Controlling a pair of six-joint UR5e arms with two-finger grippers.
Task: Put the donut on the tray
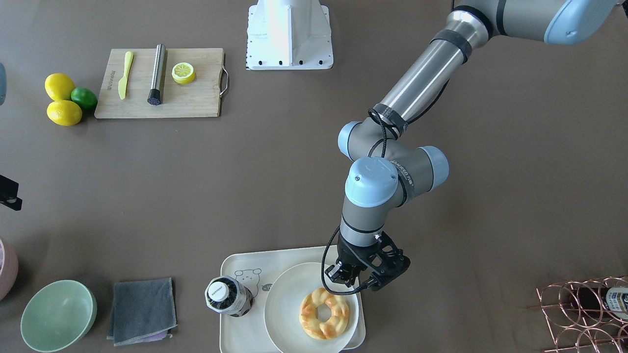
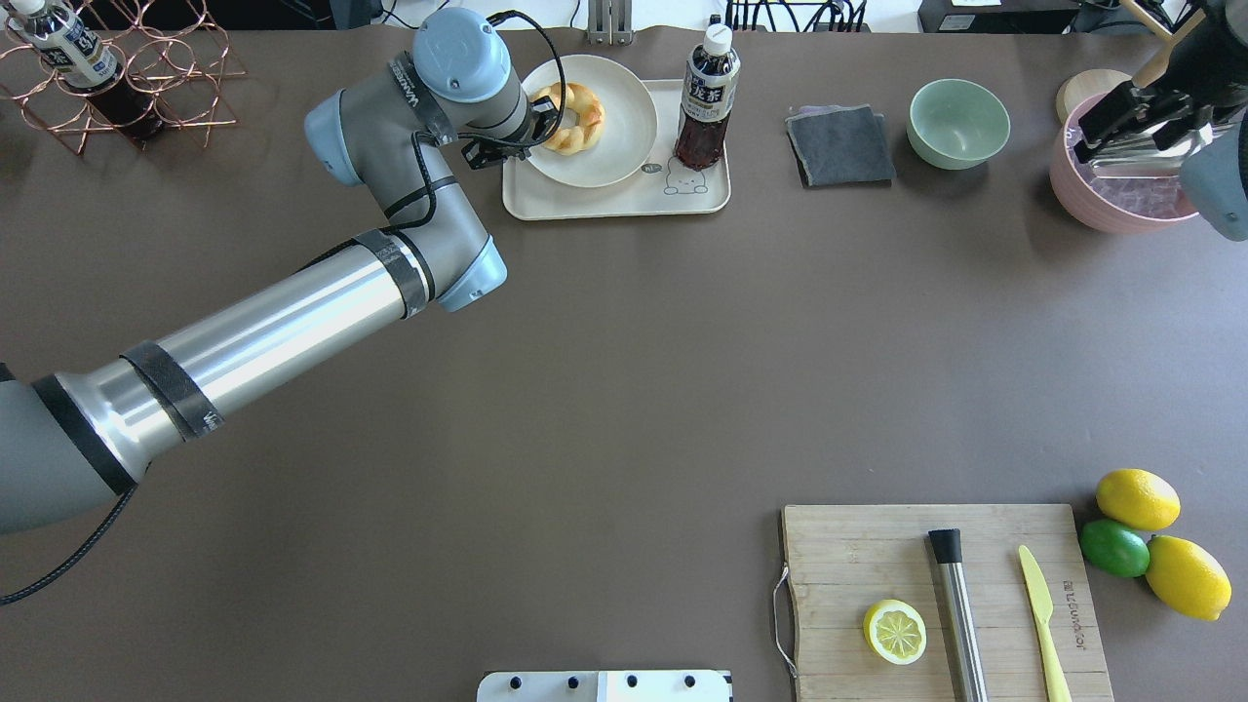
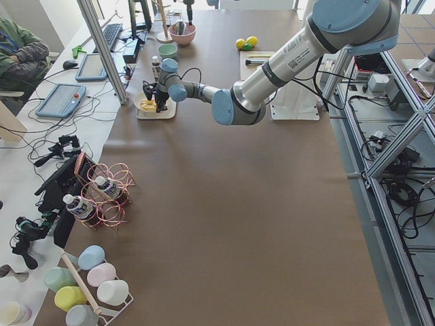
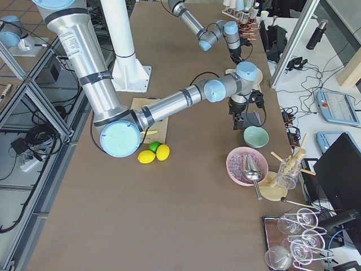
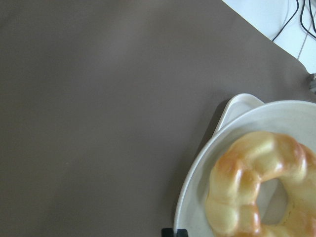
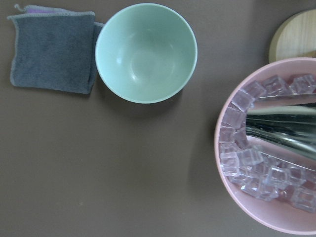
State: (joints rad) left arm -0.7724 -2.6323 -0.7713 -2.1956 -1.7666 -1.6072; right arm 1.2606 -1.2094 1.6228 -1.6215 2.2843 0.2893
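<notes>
The golden braided donut point(image 1: 324, 314) lies on a round white plate point(image 1: 284, 304), and the plate sits on the cream tray point(image 1: 235, 333) with the bear drawing. My left gripper point(image 1: 346, 280) grips the plate's rim, beside the donut and not touching it. In the left wrist view its tips point(image 5: 174, 232) show together at the bottom edge, so it looks shut on the plate's rim, with the donut point(image 5: 256, 182) just ahead. My right gripper point(image 2: 1131, 132) hangs over the pink ice bowl point(image 2: 1111, 190), looks open and holds nothing.
A dark drink bottle point(image 1: 228, 296) stands on the tray next to the plate. A grey cloth point(image 1: 142, 311) and a green bowl point(image 1: 58, 316) lie beyond it. A cutting board point(image 1: 162, 83) with a lemon half, lemons and a lime are near the robot's right. A copper wire rack point(image 1: 584, 314) stands on its left.
</notes>
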